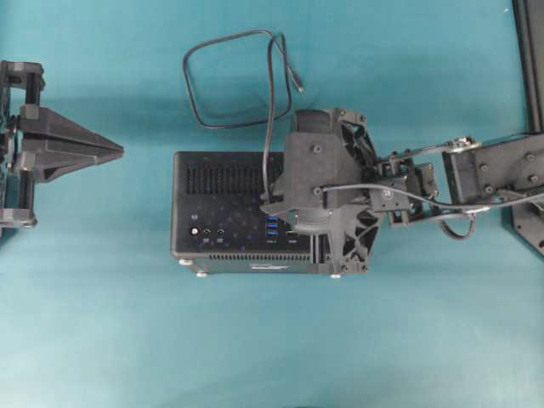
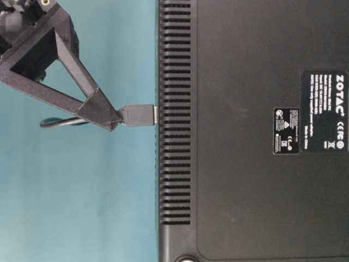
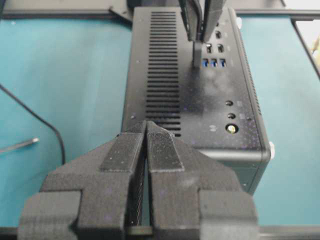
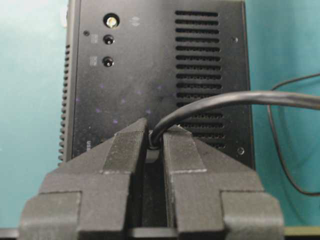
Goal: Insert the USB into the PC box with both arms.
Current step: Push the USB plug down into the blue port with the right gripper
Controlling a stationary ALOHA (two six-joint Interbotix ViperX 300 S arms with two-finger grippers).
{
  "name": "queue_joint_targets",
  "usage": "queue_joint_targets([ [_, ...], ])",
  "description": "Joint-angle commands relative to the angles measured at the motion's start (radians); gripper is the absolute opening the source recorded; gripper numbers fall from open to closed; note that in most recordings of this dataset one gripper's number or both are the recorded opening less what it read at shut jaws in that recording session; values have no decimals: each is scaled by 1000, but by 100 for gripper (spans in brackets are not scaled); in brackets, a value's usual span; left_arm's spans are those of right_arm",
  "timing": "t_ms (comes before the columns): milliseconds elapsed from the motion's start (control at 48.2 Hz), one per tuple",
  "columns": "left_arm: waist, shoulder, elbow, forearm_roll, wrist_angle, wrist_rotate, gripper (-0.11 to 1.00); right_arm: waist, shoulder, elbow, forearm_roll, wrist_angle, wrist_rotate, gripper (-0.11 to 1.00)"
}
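The black PC box lies with its port face up, and its blue ports show beside my right gripper. That gripper is shut on the USB plug, which it holds pointing at the port face. The plug's metal tip touches the PC box; I cannot tell how deep it sits. In the right wrist view the USB cable curves out from the shut right gripper. The cable's loop lies behind the box. My left gripper is shut on nothing, left of the box.
The USB's free end rests on the teal table behind the box. A black frame post stands at the far right. In the left wrist view the left gripper points at the PC box's near end.
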State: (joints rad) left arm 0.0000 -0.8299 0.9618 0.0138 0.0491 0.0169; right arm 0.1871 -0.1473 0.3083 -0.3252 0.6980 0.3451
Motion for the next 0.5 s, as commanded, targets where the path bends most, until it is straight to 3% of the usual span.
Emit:
queue_joint_targets([
  [0, -2, 2, -14, 3, -9, 2, 0, 8, 2, 2, 11, 6, 11, 7],
  [208, -2, 2, -12, 3, -9, 2, 0, 35, 3, -3, 38, 6, 12, 7],
  [477, -2, 2, -14, 3, -8, 2, 0, 0, 3, 3, 15, 11, 8, 7],
])
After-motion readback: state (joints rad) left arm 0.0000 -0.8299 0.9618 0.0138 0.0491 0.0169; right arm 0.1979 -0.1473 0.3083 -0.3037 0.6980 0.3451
